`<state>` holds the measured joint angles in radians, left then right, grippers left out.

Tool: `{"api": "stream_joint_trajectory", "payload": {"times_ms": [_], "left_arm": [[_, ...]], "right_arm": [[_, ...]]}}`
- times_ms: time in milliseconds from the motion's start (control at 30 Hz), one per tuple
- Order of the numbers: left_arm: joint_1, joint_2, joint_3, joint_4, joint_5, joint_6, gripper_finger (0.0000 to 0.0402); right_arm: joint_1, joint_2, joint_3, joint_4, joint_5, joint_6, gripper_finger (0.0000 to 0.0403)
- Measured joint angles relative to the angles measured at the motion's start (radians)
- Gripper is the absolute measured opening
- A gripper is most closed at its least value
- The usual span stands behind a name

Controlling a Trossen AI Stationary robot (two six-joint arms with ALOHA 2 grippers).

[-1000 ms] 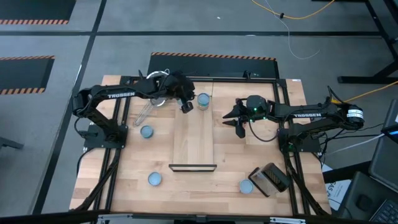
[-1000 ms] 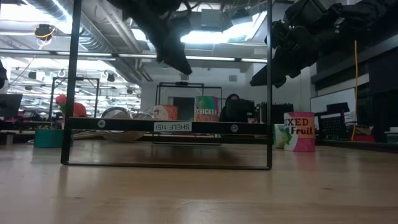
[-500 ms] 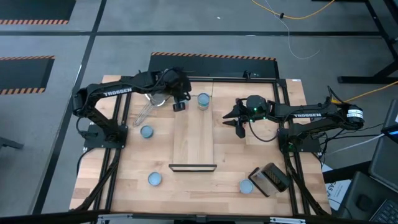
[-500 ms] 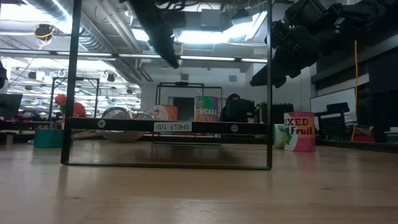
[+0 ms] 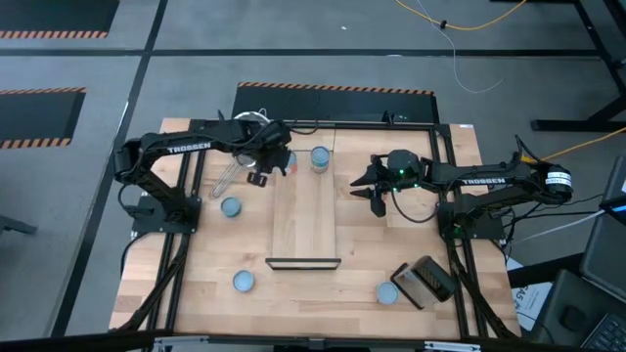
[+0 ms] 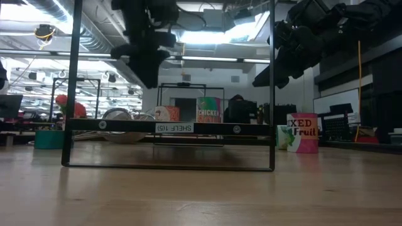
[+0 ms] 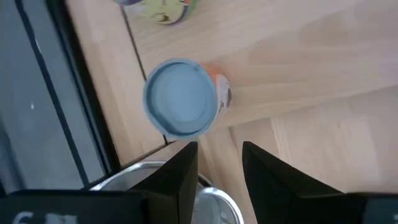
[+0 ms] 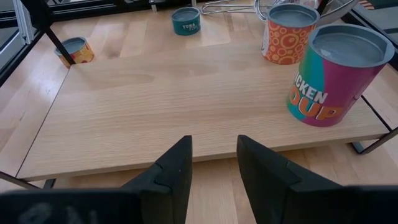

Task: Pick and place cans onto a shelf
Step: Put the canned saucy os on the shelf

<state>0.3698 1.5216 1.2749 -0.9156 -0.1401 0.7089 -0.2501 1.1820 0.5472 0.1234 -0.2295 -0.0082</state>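
Note:
The shelf (image 5: 305,215) is a light wood board in the middle of the table, with a black bar at its near end. Two cans stand upright at its far end: an orange one (image 7: 180,96) on the far left corner and a pink and teal one (image 5: 320,158). Other cans sit on the tabletop at the left (image 5: 231,207), near left (image 5: 243,282) and near right (image 5: 387,292). My left gripper (image 7: 217,168) hangs open beside the orange can, over the strainer (image 5: 240,164). My right gripper (image 8: 214,165) waits open above the shelf's right edge.
A dark box (image 5: 423,282) lies at the near right next to a can. The wire strainer rests left of the shelf's far end. Black frame rails (image 5: 186,244) run along both sides of the table. The shelf's middle (image 8: 186,106) is bare wood.
My left gripper has drawn away from the shelf's far left corner toward the table's left edge and has rolled about its own line. The orange can stays upright on the shelf where the gripper was.

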Motion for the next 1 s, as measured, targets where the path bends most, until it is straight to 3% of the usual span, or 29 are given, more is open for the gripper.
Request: {"api": "stream_joint_trajectory", "payload": {"times_ms": [633, 1000], "left_arm": [[0.000, 0.001, -0.159, 0.245, 0.002, 0.092, 0.0118], [0.001, 0.084, -0.164, 0.310, 0.001, 0.113, 0.0118]], "right_arm": [[0.000, 0.000, 0.000, 0.000, 0.000, -0.024, 0.0132], [0.000, 0.000, 0.000, 0.000, 0.000, -0.023, 0.0132]]}}
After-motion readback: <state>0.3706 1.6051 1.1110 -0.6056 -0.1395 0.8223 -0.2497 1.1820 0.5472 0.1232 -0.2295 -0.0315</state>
